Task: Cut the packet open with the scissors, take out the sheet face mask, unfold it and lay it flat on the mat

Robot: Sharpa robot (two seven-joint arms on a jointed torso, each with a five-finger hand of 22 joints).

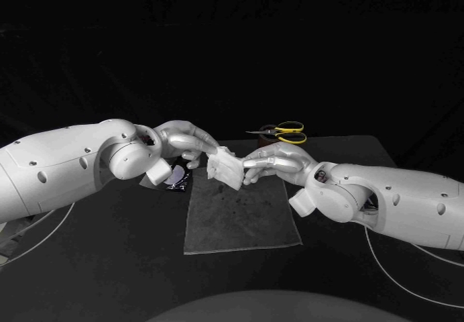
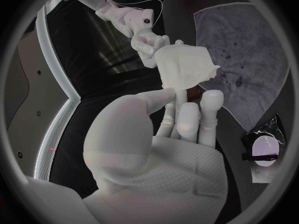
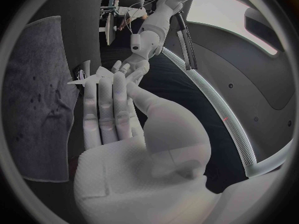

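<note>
A folded white sheet mask (image 1: 225, 168) hangs well above the far end of the grey mat (image 1: 242, 218). My left hand (image 1: 188, 144) pinches its left upper edge and my right hand (image 1: 275, 161) pinches its right side. In the left wrist view the mask (image 2: 184, 64) sits past my left hand's fingers (image 2: 187, 119), with the right hand (image 2: 149, 42) behind it. Seen from the right wrist, the mask (image 3: 93, 77) is a thin white edge at my right hand's fingertips (image 3: 102, 87), facing the left hand (image 3: 134, 67). The cut packet (image 1: 172, 176) lies on the table under my left wrist.
The yellow-handled scissors (image 1: 283, 132) lie at the table's far edge, beyond my right hand. The mat (image 2: 249, 59) carries a few dark damp spots. The packet (image 2: 264, 147) lies just left of the mat's far corner.
</note>
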